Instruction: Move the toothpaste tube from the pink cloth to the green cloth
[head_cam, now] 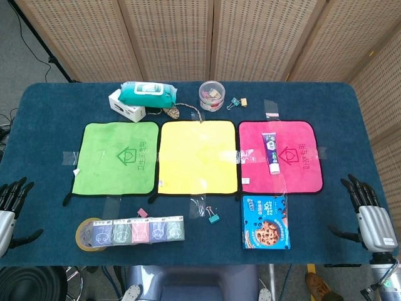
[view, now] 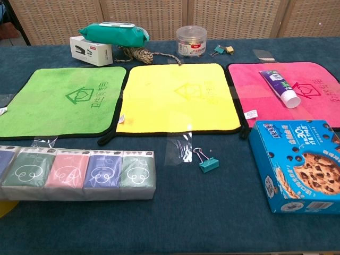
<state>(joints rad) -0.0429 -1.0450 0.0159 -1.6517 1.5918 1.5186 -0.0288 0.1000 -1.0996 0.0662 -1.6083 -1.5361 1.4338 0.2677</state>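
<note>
The toothpaste tube [head_cam: 271, 153] [view: 280, 87] lies flat on the pink cloth [head_cam: 299, 164] [view: 319, 101], its white cap toward the near edge. The green cloth [head_cam: 115, 157] [view: 61, 101] lies bare at the left, with a yellow cloth [head_cam: 198, 157] [view: 178, 98] between the two. My right hand [head_cam: 368, 214] hangs at the table's front right corner, fingers apart and holding nothing. My left hand [head_cam: 9, 208] sits at the front left edge, also with spread fingers and nothing in it. Neither hand shows in the chest view.
A blue cookie box [head_cam: 265, 222] [view: 296, 164] lies just in front of the pink cloth. A tissue pack row [head_cam: 139, 231] and tape roll [head_cam: 83, 234] sit front left. Wipes pack [head_cam: 146, 93], stapler box [head_cam: 125, 105], clip jar [head_cam: 213, 95] and binder clips [head_cam: 213, 217] are scattered at the back and centre.
</note>
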